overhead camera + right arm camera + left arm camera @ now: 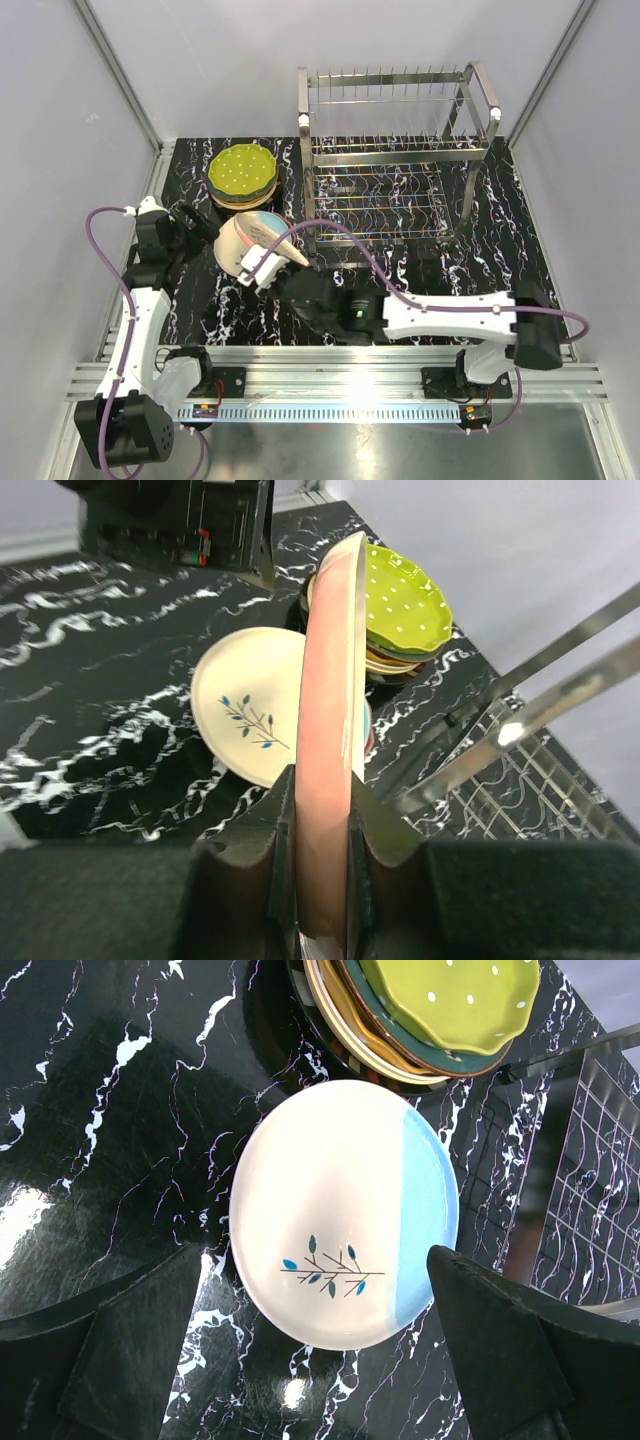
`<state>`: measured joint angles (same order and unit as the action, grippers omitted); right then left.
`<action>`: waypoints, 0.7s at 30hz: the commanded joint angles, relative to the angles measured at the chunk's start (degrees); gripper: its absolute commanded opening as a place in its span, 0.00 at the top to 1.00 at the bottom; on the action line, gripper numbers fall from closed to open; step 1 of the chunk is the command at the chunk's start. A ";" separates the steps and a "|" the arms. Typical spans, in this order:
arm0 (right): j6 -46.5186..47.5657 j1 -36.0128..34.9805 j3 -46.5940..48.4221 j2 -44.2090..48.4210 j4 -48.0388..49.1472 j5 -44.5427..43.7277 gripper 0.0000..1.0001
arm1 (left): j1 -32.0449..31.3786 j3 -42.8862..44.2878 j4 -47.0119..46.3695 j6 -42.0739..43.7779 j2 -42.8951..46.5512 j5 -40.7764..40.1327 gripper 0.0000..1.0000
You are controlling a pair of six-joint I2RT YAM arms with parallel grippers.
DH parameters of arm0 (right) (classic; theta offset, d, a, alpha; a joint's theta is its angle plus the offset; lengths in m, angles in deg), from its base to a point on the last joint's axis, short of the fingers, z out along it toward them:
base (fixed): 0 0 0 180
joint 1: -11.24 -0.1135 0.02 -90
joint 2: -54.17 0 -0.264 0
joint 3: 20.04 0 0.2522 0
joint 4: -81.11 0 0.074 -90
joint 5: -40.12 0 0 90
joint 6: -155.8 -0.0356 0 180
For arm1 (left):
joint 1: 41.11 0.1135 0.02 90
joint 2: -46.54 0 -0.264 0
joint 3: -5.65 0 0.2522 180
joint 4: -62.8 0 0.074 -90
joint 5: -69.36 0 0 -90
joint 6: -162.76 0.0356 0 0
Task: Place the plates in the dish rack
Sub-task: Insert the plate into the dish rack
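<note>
My right gripper (325, 830) is shut on the rim of a pink/cream plate (335, 670), which it holds on edge above the table; it also shows in the top view (285, 250). A cream and pale blue plate with a leaf motif (345, 1215) lies flat on the table beside it. My left gripper (320, 1360) is open and empty, hovering just left of this plate. A stack of plates topped by a dotted green one (243, 172) sits at the back left. The dish rack (400, 150) stands at the back right, with no plates in it.
The table top is black marble-patterned (480, 260). Grey walls and metal frame posts (120, 80) close in the sides and back. The rack's shiny bars (540, 700) run close to the right of the held plate. A purple cable (350, 245) arcs over my right arm.
</note>
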<state>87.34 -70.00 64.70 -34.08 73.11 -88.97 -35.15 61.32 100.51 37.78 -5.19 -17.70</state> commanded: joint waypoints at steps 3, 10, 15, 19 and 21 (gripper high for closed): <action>-8.26 -0.16 0.12 12.56 1.71 2.17 1.00 | 0.28 2.12 -1.62 0.00 0.83 0.57 0.01; -6.52 -0.16 5.83 23.54 -2.33 0.34 1.00 | 0.28 1.95 -1.97 0.27 1.28 1.45 0.01; 0.33 -0.16 11.54 26.28 -1.02 -4.14 1.00 | 0.28 1.07 -3.11 0.35 2.50 1.89 0.09; 8.15 -0.16 17.25 26.99 0.92 -6.52 1.00 | 0.28 1.33 -3.03 0.35 2.16 1.89 0.01; 10.96 -0.07 20.85 26.73 2.75 -8.45 1.00 | 0.28 1.59 -2.59 0.44 1.63 1.89 0.01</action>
<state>90.36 -70.00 78.84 -9.40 65.39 -94.07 -35.15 61.32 99.98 37.98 -3.46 -16.89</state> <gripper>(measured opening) 0.241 0.985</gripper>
